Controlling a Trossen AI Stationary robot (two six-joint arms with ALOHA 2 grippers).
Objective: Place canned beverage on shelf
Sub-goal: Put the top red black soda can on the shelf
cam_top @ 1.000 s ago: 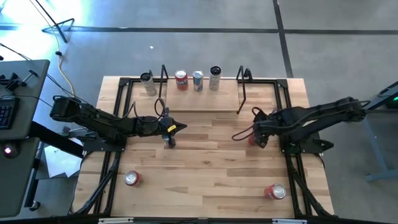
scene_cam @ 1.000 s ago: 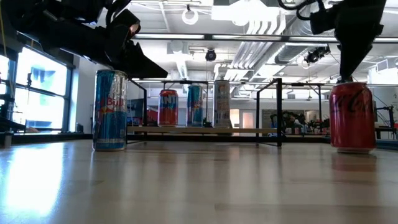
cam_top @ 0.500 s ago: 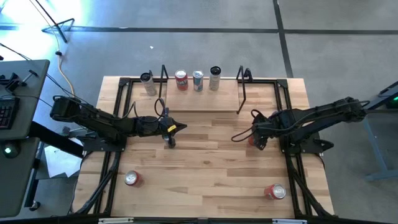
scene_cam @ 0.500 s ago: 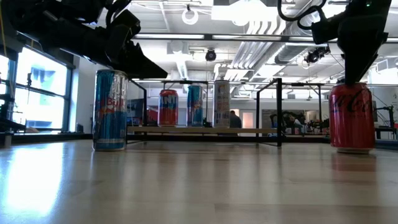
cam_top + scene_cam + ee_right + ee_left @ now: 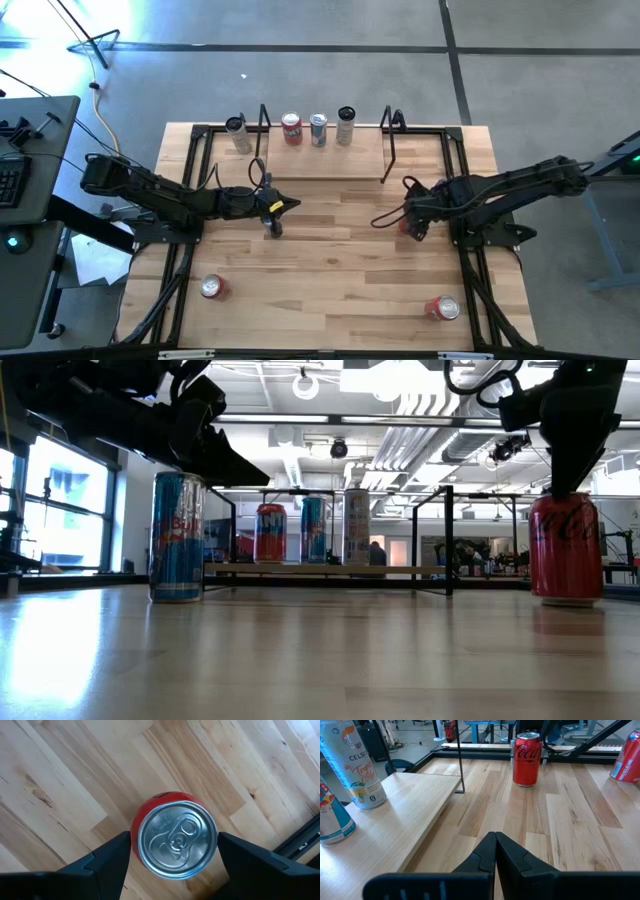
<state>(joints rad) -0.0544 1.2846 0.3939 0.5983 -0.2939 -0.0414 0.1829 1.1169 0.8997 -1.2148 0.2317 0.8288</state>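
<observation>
A red Coca-Cola can (image 5: 406, 227) stands upright on the tabletop at the right, also seen in the low view (image 5: 566, 550). My right gripper (image 5: 174, 851) is open just above it, pointing down, with one finger on either side of the can's silver top (image 5: 175, 841). I see no touch. My left gripper (image 5: 288, 206) is shut and empty, hovering above and beside a tall blue Red Bull can (image 5: 177, 537) that stands on the tabletop. The shelf (image 5: 325, 156) at the far edge carries three upright cans (image 5: 318, 129) on its pale plank.
A grey can (image 5: 238, 133) stands beside the shelf's left end frame. One red can (image 5: 212, 288) sits near the near-left corner and another (image 5: 442, 308) near the near-right corner. Black frame rails (image 5: 465, 180) run along the table's sides. The shelf plank is bare right of the white can (image 5: 346, 125).
My right gripper has come down slightly over the red can, still open. The can has not moved.
</observation>
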